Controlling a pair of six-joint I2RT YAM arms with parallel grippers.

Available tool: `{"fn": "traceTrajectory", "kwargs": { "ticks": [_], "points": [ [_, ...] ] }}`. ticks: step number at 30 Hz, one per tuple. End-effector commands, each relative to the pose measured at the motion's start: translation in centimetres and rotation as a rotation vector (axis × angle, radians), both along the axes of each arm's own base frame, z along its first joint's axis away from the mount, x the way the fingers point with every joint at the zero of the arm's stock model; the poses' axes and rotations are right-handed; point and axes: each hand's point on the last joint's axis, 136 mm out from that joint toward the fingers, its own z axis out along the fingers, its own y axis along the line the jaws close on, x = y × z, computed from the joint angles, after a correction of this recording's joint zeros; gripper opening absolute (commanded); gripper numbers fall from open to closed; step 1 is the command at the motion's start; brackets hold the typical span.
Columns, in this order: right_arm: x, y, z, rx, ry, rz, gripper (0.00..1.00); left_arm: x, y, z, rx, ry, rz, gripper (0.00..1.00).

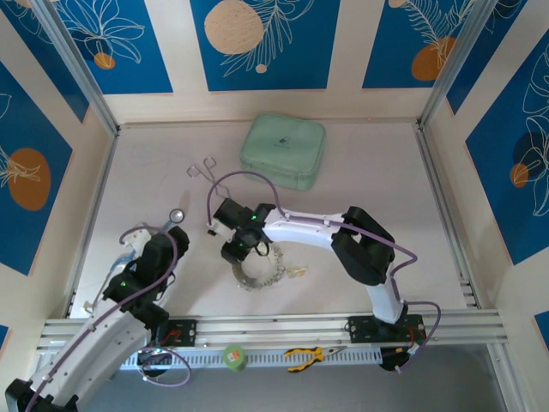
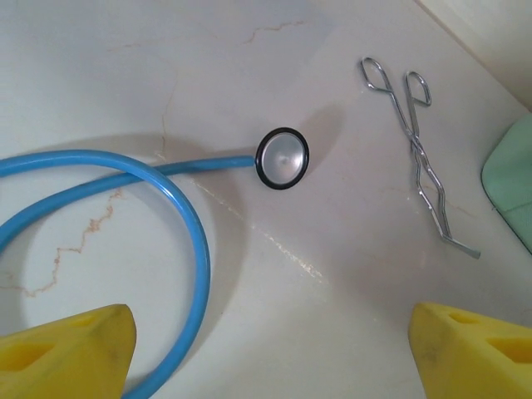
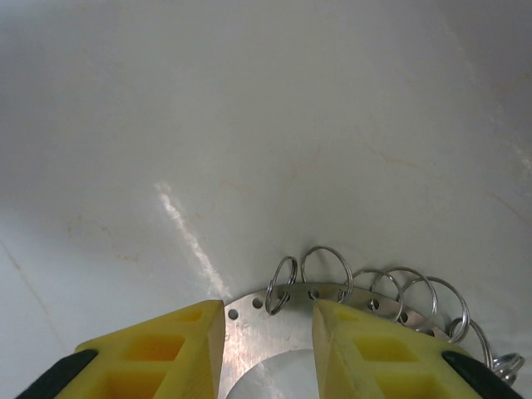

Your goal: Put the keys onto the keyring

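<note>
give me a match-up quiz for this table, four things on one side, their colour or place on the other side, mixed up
Things:
1 stethoscope tube
2 forceps
3 case
4 keyring

Colour or place:
a mint green, far middle of the table
b between the fingers of the right gripper
c bright blue
d silver, lying just left of the case

Pairs: 1-c, 2-d, 3-a, 4-b
</note>
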Motion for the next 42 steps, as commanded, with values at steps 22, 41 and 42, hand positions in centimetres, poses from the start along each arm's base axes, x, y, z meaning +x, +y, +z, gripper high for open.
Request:
{"fn": "traceTrajectory", "kwargs": {
  "ticks": [22, 41, 42],
  "points": [
    [-0.1, 0.8, -1.6, -0.279, -0.191, 0.045, 0.3, -0.4, 1.1, 1.2, 0.02, -0.024, 0.038, 0.83],
    [0.1, 0.1, -2.9, -0.321, -0.151, 0.013, 0.19, -0.2, 0.7, 1.0, 0.012, -0.02, 0.021, 0.82],
    [0.1, 0.1, -2.9, -0.321, -0.149, 0.012, 0.18, -0.2, 0.7, 0.9, 0.012, -0.02, 0.021, 0.82]
  ]
}}
